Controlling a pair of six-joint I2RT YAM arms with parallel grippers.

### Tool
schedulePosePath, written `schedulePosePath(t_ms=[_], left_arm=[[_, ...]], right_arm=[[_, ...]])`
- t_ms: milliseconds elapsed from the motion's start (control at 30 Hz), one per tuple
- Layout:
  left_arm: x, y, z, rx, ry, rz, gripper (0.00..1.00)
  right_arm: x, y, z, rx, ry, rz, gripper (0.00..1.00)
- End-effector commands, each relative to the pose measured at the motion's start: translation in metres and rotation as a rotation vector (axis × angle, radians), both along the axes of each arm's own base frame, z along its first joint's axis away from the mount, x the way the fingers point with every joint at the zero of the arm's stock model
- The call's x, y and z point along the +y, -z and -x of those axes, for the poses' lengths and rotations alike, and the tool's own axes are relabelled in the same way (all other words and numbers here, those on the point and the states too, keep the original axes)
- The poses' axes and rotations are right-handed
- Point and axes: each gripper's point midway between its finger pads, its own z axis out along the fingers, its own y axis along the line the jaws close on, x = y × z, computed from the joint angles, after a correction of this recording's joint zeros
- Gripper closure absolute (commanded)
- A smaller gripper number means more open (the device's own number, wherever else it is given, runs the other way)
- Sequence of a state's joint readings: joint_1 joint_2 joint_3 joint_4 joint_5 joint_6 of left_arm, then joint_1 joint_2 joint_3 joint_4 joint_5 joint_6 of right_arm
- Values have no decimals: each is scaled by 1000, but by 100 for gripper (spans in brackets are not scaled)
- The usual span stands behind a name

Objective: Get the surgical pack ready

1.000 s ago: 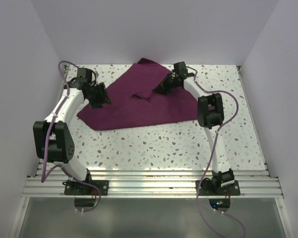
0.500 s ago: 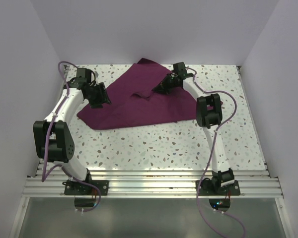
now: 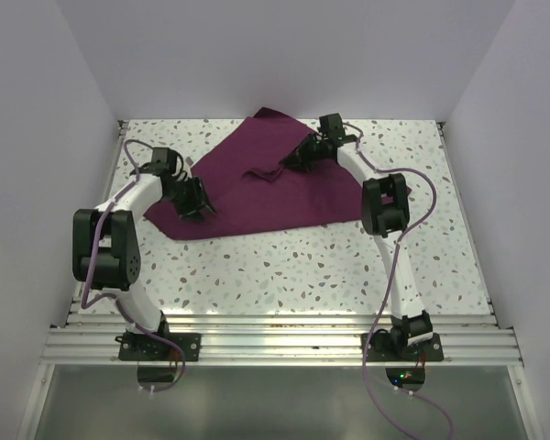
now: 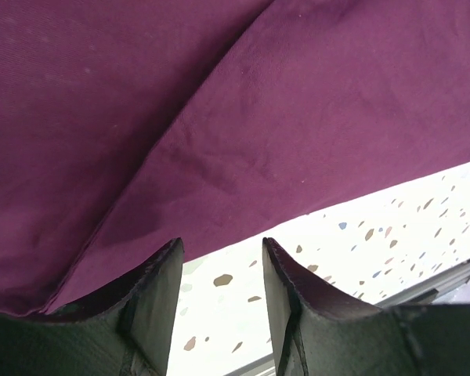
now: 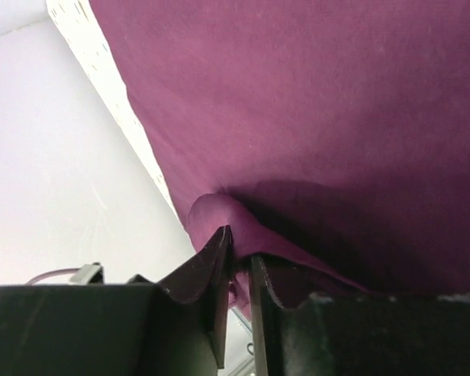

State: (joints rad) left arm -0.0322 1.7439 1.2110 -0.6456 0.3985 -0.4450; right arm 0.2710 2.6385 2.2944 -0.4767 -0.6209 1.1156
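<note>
— Maroon-purple fabric is filling both wrist views. What is changing?

— The left fingers (image 3: 194,200) are sliding nearer, toward the near-left corner of the large square maroon-purple cloth (image 3: 257,197), away from where they were hanging a second ago. They are standing moderately apart with nothing between them, straddling the hem where it meets the white speckled counter (image 3: 302,275).

— And the right fingers (image 3: 300,158)?

— They are starting to open, letting go of a raised ridge of the cloth near its middle, and they are hardly shifting.

— What is that telling you?

— I am reading it as a fold being set up, with one side letting go and the other side going for a corner. The cloth is lying spread and rumpled across the far half of the counter.

— And the arms?

— The left arm (image 3: 128,194) is reaching rightward from its elbow by the left wall, its forearm sitting lower and nearer than before. The right arm (image 3: 350,167) is arching up from its base and curving over the cloth's right side.
</note>
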Motion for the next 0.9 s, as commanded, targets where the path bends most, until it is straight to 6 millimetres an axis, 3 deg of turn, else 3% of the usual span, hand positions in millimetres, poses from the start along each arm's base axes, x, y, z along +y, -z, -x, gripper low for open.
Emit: schedulePosePath(t_ms=[0,133,333,367,500,700,767,867], left_arm=[[-8,-2,-9,-36,2,67,51],[-8,3,-9,-26,-1,66,51],[-8,8,-13,-20,-2,67,51],[-9,7,-13,-23,2,68,51],[-9,10,-13,-11,0,74,51],[-11,15,-14,3,1,82,51],[-11,19,-14,12,1,82,52],[-10,26,-14,21,1,75,53]], right_arm=[[1,-21,-17,-66,15,-47,79],[0,-33,-25,-101,26,-50,64],[-4,-58,-26,-187,-13,-9,58],[-6,-69,-25,-215,-18,-4,56],[-11,-74,-20,-265,-54,59,51],[-11,-71,-10,-286,-130,73,60],[-22,-69,-8,-290,-130,117,67],[-59,-66,2,-281,-133,269,78]])
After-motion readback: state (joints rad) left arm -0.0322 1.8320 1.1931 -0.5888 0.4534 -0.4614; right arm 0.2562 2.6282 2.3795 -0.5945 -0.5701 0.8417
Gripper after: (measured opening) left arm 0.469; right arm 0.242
